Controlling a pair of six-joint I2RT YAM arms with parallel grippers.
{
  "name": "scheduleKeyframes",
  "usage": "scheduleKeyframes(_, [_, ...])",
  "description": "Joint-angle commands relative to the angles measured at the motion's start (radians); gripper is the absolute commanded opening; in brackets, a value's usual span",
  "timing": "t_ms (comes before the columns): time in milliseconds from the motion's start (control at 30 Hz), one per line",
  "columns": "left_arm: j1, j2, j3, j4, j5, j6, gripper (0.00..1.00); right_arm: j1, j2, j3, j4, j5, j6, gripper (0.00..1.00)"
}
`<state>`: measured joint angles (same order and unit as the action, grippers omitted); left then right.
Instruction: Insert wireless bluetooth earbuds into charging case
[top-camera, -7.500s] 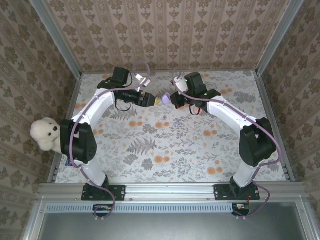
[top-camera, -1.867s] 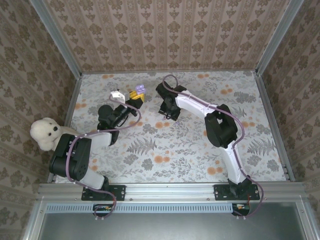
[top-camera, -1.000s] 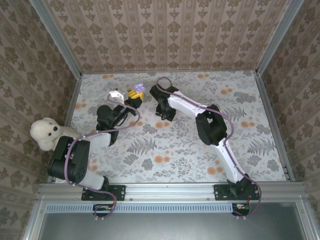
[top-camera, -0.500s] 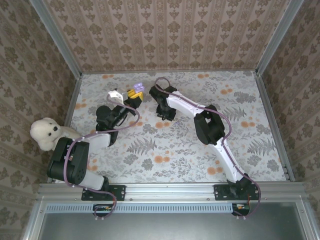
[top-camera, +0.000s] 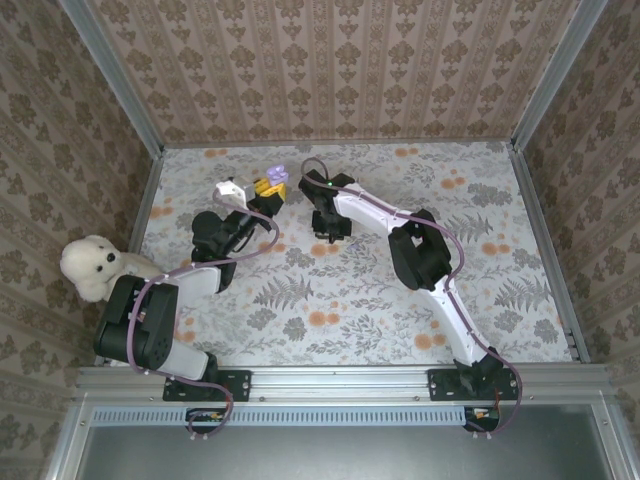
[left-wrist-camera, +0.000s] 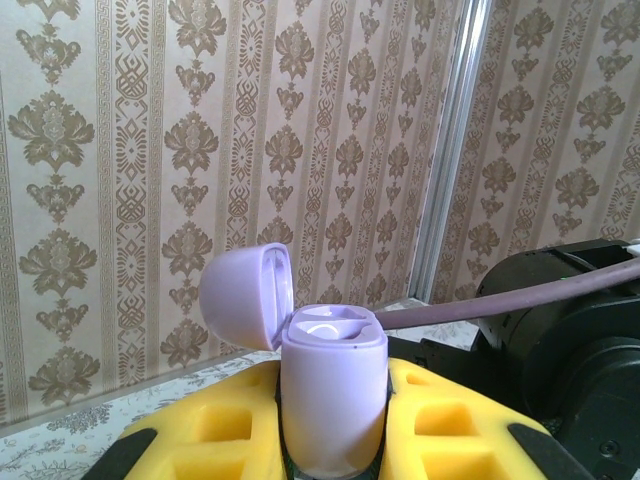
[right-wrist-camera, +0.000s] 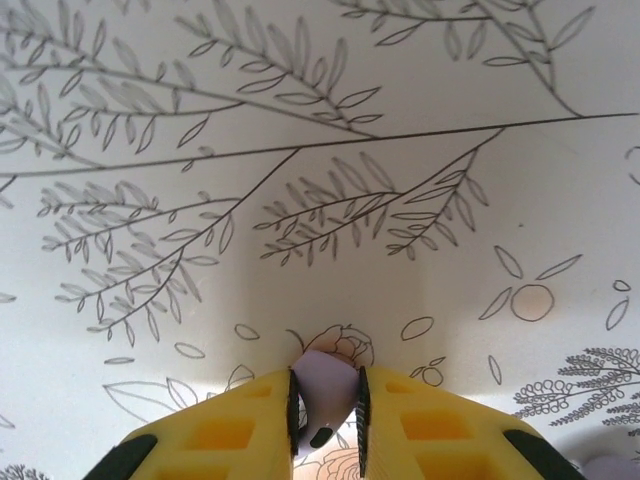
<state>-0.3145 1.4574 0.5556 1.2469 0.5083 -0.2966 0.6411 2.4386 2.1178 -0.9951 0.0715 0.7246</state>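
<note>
My left gripper (left-wrist-camera: 334, 425) is shut on the lilac charging case (left-wrist-camera: 333, 400) and holds it upright above the table. Its lid (left-wrist-camera: 245, 297) stands open to the left. From above, the case (top-camera: 277, 177) sits at the tip of the left gripper (top-camera: 267, 191), at the far left-centre of the table. Just right of it, my right gripper (top-camera: 327, 228) points down at the tablecloth. Its yellow fingers (right-wrist-camera: 225, 430) are partly open around a small lilac earbud (right-wrist-camera: 330, 382) that rests on a printed flower.
A white teddy bear (top-camera: 88, 267) sits at the table's left edge beside the left arm. Patterned walls and metal posts (top-camera: 110, 75) close in the back and sides. A lilac shape (right-wrist-camera: 612, 466) lies at the lower right of the right wrist view.
The right arm has edged slightly left and come down low over the cloth. The left arm holds the open case in nearly the same place.
</note>
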Motion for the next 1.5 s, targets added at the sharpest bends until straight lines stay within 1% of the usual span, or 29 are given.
scheduleKeyframes(0, [0.000, -0.022, 0.001, 0.046, -0.002, -0.022, 0.00, 0.023, -0.013, -0.023, -0.041, -0.029, -0.116, 0.23])
scheduleKeyframes(100, [-0.001, -0.019, 0.004, 0.045, -0.001, -0.024, 0.00, 0.032, -0.008, -0.014, -0.065, -0.024, -0.155, 0.24])
scheduleKeyframes(233, [-0.001, -0.013, 0.007, 0.046, -0.001, -0.028, 0.00, 0.034, 0.011, 0.012, -0.101, -0.016, -0.159, 0.27])
scheduleKeyframes(333, [-0.001, -0.007, 0.012, 0.046, 0.002, -0.033, 0.00, 0.034, 0.021, 0.027, -0.115, -0.007, -0.135, 0.33])
scheduleKeyframes(467, [-0.001, -0.002, 0.015, 0.048, 0.002, -0.033, 0.00, 0.034, 0.032, 0.047, -0.126, -0.010, -0.075, 0.36])
scheduleKeyframes(667, [-0.001, 0.005, 0.018, 0.047, 0.001, -0.037, 0.00, 0.020, 0.042, 0.052, -0.129, -0.021, 0.051, 0.36])
scheduleKeyframes(833, [-0.001, 0.009, 0.018, 0.048, 0.006, -0.037, 0.00, 0.012, 0.037, 0.054, -0.108, -0.018, 0.112, 0.36])
scheduleKeyframes(1067, [0.000, 0.008, 0.015, 0.048, 0.009, -0.032, 0.00, -0.003, 0.049, 0.065, -0.108, -0.026, 0.152, 0.36])
scheduleKeyframes(1467, [0.001, 0.009, 0.014, 0.049, 0.011, -0.032, 0.00, -0.001, 0.063, 0.064, -0.097, -0.068, 0.217, 0.35])
